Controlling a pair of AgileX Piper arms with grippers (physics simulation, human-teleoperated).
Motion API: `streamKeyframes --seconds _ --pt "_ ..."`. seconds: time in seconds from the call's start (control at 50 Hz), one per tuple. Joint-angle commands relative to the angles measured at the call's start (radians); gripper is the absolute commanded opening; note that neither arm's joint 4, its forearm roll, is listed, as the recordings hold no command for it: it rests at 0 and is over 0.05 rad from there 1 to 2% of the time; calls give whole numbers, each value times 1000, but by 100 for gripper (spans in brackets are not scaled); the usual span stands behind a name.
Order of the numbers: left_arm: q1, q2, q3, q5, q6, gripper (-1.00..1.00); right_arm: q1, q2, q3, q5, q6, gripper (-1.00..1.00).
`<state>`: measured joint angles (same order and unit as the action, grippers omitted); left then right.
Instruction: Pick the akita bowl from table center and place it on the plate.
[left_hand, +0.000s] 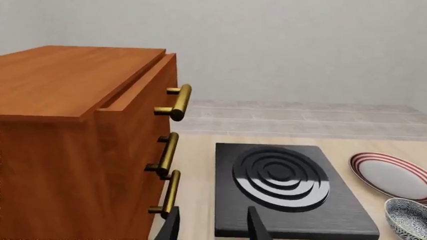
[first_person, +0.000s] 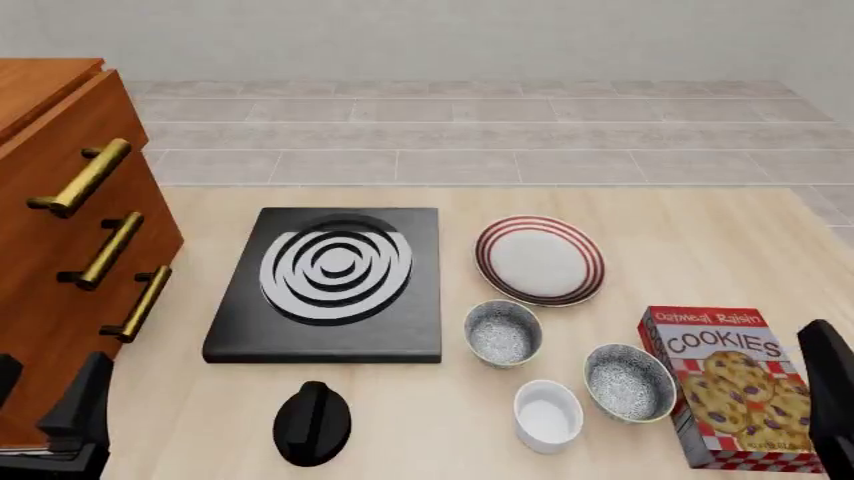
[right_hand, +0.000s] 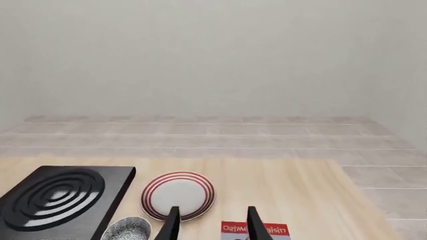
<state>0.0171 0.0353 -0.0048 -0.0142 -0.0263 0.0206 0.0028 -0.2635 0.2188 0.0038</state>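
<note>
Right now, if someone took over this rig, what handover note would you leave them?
Left pincer: open, empty, low by the cabinet.
Right pincer: open, empty, at the table's right edge by the cookie box.
Akita bowl: on the table, just in front of the plate, beside the stove.
Plate: holds nothing.
Done: nothing yet.
Left: grasp the akita bowl, lift it, set it on the plate. Do not take the wider speckled bowl or the white bowl.
</note>
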Motion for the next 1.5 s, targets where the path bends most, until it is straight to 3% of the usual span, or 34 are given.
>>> streamKeyframes --seconds 0.02,0.08,0.2,0.3,0.4,0.68,0.74,0.76,0.82,0.96,1.26,1.5 --pt "1 18 2 -14 1 100 59 51 -132 112 -44 100" --pt "-3 7 2 -4 8 100 147 161 -137 74 -85 100" --pt "-15 15 3 -9 15 100 176 299 -153 9 -104 100" --pt "-17 32 3 -18 21 100 218 382 -121 -44 -189 100" --pt "-22 46 4 -10 46 100 248 453 -140 -62 -214 100" --pt "-41 78 4 -29 21 100 340 633 -224 -70 -267 100" --pt "-42 77 4 -26 21 100 370 682 -233 -72 -295 100" --pt "-42 77 4 -26 23 100 381 706 -224 -81 -331 100" --pt "-41 86 5 -31 26 100 400 739 -247 -70 -314 100" --pt "-39 94 5 -35 26 100 438 825 -276 -57 -370 100" --pt "-37 108 5 -47 27 100 487 998 -373 -4 -393 100" --pt "-35 85 4 -28 22 100 558 1124 -423 22 -447 100"
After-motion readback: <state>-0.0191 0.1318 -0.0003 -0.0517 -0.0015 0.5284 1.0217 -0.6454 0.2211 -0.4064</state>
